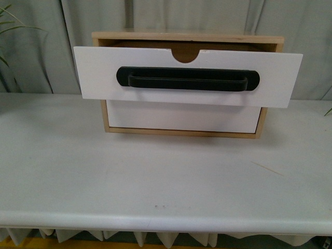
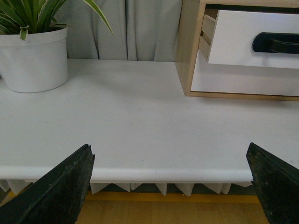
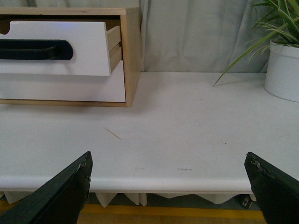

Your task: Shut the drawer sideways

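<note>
The drawer (image 1: 187, 77) is white-fronted with a long black bar handle (image 1: 188, 79) and a half-round notch in its top edge. It stands pulled out of a small wooden cabinet (image 1: 188, 37) at the back of the white table (image 1: 155, 176). It also shows in the left wrist view (image 2: 252, 39) and the right wrist view (image 3: 56, 49). Neither arm shows in the front view. My left gripper (image 2: 170, 163) is open and empty over the table's front edge. My right gripper (image 3: 168, 163) is open and empty there too, far from the drawer.
A lower white drawer front without a handle (image 1: 181, 116) sits shut under the open one. A white plant pot (image 2: 35, 58) stands left of the cabinet, another (image 3: 282, 70) to its right. A thin stick (image 3: 112, 134) lies on the table. Grey curtains hang behind.
</note>
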